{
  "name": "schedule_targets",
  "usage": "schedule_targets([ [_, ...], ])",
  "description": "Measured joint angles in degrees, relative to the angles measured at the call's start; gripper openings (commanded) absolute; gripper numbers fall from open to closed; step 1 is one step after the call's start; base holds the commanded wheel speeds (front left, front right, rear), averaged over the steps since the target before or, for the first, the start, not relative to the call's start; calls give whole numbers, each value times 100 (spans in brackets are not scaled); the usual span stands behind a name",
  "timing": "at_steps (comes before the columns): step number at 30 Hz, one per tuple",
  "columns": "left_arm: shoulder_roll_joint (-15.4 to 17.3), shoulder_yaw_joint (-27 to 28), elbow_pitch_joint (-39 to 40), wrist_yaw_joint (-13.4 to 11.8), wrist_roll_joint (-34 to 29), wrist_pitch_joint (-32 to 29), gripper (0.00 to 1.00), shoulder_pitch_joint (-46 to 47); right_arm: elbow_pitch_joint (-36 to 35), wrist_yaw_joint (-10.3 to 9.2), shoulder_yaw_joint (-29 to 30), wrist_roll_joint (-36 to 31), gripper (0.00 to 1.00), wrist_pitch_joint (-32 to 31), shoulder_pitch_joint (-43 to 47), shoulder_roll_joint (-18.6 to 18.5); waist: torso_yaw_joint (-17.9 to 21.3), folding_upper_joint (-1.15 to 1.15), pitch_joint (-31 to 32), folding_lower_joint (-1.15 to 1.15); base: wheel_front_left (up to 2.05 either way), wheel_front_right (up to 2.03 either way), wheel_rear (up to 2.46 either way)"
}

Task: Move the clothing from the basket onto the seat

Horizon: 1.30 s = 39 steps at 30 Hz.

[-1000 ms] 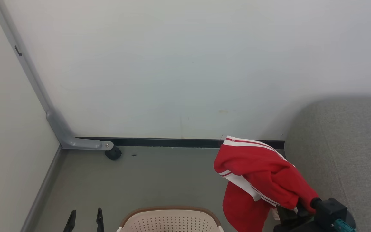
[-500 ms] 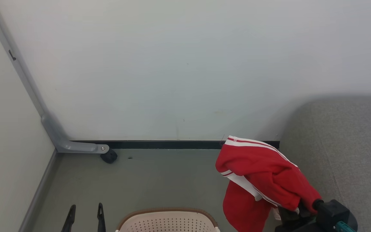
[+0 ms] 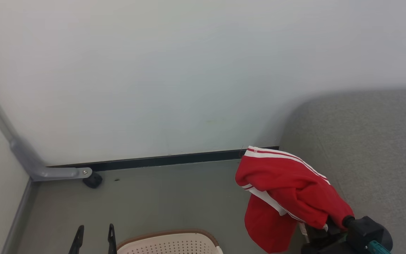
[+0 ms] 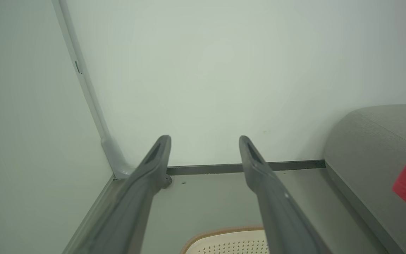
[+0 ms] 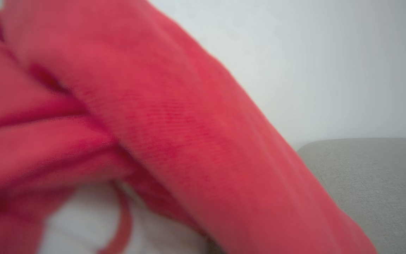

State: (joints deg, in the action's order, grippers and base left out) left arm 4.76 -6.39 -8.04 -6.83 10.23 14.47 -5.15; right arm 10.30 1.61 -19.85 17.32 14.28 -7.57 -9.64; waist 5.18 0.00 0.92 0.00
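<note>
Beside seat (image 3: 365, 148): clothing (image 3: 291, 187), tight right gripper (image 3: 317, 233)

No word, number or sign can be read in any view; the clothing (image 3: 287, 187) has a tiny red mark on its white band (image 3: 263, 155) at the far upper edge, too small to make out; the grey post (image 4: 83, 81) in the far left corner bears a small dark mark, its shape unclear
</note>
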Motion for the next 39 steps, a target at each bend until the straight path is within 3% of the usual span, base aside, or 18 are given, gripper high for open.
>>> schedule_targets([
  [31,-52,-370,503,642,-320,0,100,511,-400,-69,587,-322,0,0,-141,164,1994,0,-958,1,0,0,0],
  [39,-59,-567,470,839,-435,0,100,876,-466,-230,937,-324,0,0,-87,186,2360,1,-1273,1,0,0,0],
])
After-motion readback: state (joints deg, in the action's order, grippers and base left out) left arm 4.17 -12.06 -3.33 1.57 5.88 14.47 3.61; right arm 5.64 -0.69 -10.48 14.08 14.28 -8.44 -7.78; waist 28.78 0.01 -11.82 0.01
